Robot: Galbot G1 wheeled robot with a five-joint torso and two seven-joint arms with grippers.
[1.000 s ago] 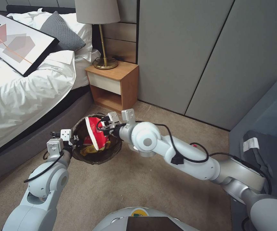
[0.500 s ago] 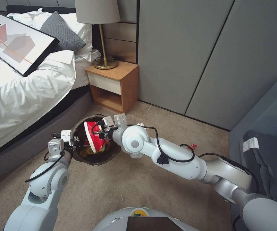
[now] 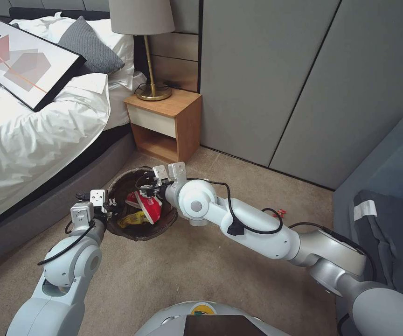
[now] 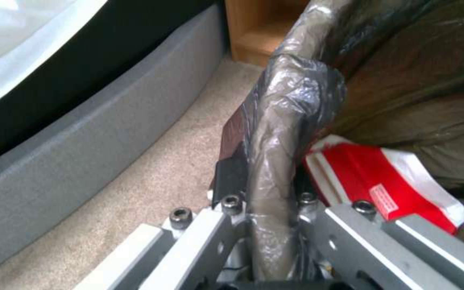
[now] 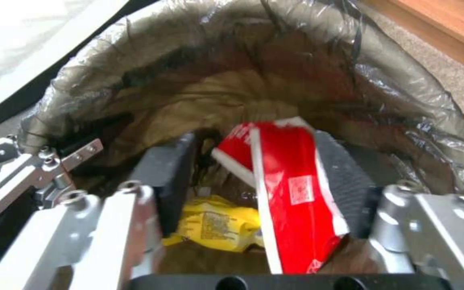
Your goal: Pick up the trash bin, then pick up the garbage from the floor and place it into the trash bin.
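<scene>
Looking down from the head camera, the trash bin [image 3: 142, 205] stands on the beige carpet [image 3: 187, 270] beside the grey bed base [image 3: 47, 205], in front of the wooden nightstand [image 3: 166, 123] with its lamp [image 3: 148, 56]. Its dark brown bag is folded over the rim. The left tool [image 3: 108, 207] pinches the near-left rim of the bin, closed on it. The right tool [image 3: 149, 190] reaches over the bin's opening from the right. Inside the bin lie a red wrapper [image 3: 148, 207] and a yellow wrapper [image 3: 134, 218]. A small red scrap [image 3: 281, 213] lies on the carpet behind the right arm, well apart from the bin.

From the left wrist camera, the left tool [image 4: 264, 209] has its jaws narrow, one on each side of the bag-covered rim [image 4: 278, 161] of the trash bin, gripping it. The red wrapper [image 4: 382, 181] lies just inside the bin wall, close to the inner jaw, and the bed base [image 4: 81, 141] runs alongside.

From the right wrist camera, the right tool [image 5: 259, 181] hangs inside the mouth of the trash bin [image 5: 398, 80] with its jaws spread wide. The red wrapper [image 5: 291, 193] stands between the dark pads [image 5: 342, 177], leaning against one and clear of the other. The yellow wrapper [image 5: 216, 223] rests at the bottom, and the left tool [image 5: 44, 165] shows at the rim
</scene>
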